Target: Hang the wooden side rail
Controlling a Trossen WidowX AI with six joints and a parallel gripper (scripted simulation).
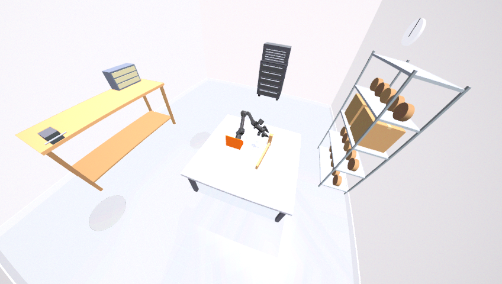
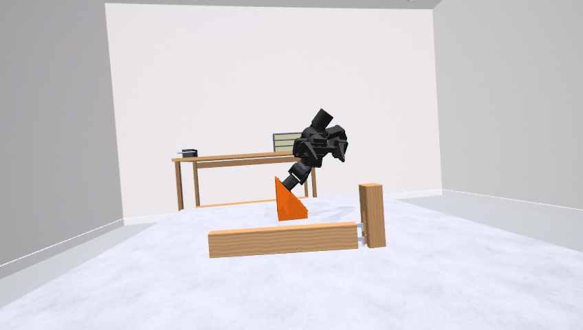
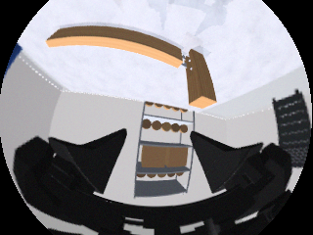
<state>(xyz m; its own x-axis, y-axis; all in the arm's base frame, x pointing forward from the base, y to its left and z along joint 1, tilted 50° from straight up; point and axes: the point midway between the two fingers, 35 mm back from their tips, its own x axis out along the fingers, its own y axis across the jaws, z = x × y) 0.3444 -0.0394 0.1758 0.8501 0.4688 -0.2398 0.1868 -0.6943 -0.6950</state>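
The wooden side rail lies along the white table, its long side level. The headboard post stands upright just beyond the rail's right end in the exterior view. The steel hooks bridge the small gap between rail end and post. Whether they sit on the pins is too small to tell; the pins are hidden. My gripper is open and empty, above the table and behind the rail, touching neither piece.
An orange wedge-shaped block stands by the arm's base, behind the rail in the exterior view. A shelf rack, a dark drawer cabinet and a wooden workbench stand away from the table.
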